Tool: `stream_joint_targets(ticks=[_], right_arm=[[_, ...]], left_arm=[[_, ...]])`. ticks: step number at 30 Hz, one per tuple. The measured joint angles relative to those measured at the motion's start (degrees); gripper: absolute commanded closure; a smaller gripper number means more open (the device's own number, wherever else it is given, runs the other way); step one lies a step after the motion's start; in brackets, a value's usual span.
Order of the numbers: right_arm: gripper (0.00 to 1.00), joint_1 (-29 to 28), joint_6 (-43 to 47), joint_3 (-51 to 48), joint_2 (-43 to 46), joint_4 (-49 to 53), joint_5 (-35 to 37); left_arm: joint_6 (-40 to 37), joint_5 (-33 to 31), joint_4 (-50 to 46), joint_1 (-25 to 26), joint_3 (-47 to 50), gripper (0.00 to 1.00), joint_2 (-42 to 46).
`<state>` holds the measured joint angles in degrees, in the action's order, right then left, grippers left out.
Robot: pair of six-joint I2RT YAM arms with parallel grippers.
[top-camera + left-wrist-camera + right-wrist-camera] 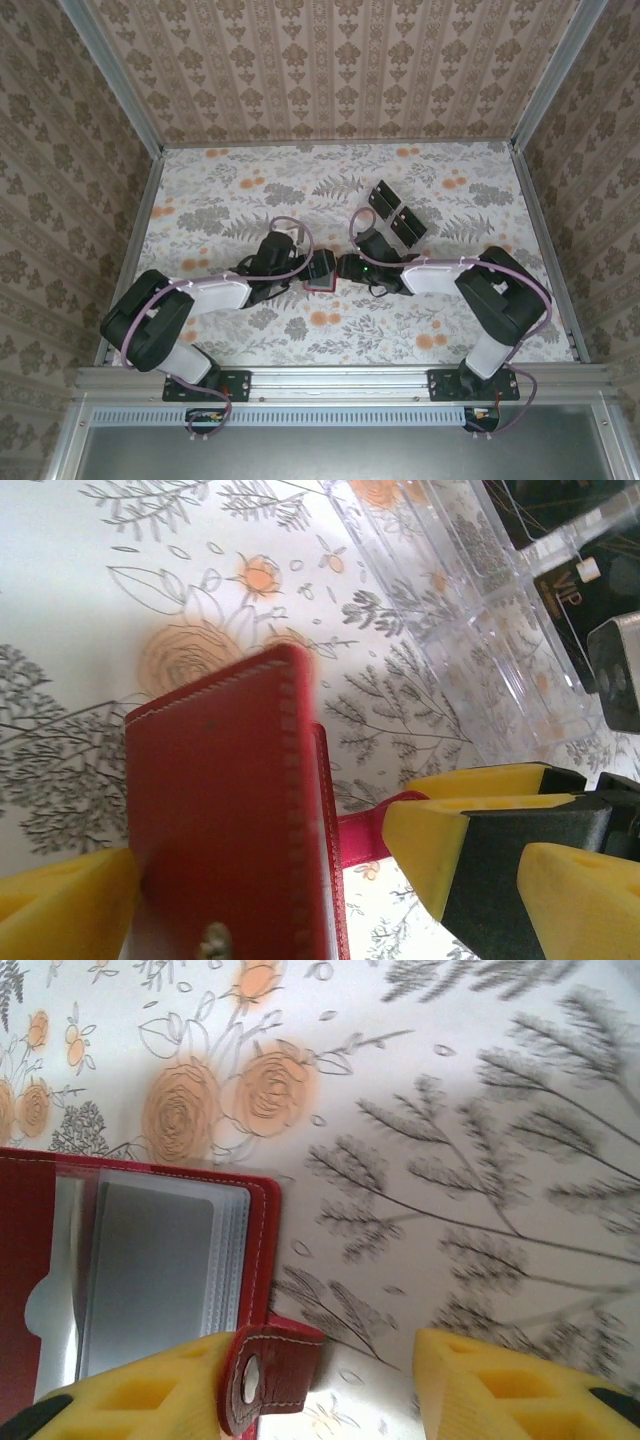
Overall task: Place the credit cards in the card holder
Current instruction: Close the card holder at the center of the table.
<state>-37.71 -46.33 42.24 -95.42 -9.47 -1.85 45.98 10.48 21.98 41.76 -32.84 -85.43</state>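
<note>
1. Where the two arms meet near the middle of the surface [450,330], a little toward its near edge, the left gripper [325,880] stands with its jaws spread wide. It clamps nothing.
2. One red cover of the card holder [220,810] stands upright between that gripper's fingers. It is close against one finger [60,905] and apart from the other.
3. The card holder lies open on the surface. The right wrist view shows its red inner face and a stack of pale grey sleeves [160,1260]. Whether a card sits in them I cannot tell.
4. The closure tab [265,1375], with its metal snap, lies across the tip of one finger of the right gripper [330,1360]. The jaws are partly apart with bare surface between them, and they close on nothing.
5. In the left wrist view, a yellow finger [430,850] of the right gripper sits just beside the tab, between the card holder and what lies further right.
6. Right of the middle and toward the far edge, the clear tray [470,630] lies at an angle, well apart from the card holder.
7. The credit cards [565,595] are black and rest in the tray's farther compartments. The floral pattern shows through the nearer ones.
</note>
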Motion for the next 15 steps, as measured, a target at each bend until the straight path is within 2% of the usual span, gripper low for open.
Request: stream_joint_targets(ticks=[8, 15], right_arm=[[0.49, 1.9, -0.6, -5.1, 11.6, 0.9, 1.7], [0.6, 3.5, -1.1, -7.9, 20.9, 4.5, 2.8]], left_arm=[[0.0, -1.9, 0.7, 3.7, -2.6, 0.0, 0.3], [0.0, -2.6, 1.5, 6.4, -3.9, 0.0, -0.2]])
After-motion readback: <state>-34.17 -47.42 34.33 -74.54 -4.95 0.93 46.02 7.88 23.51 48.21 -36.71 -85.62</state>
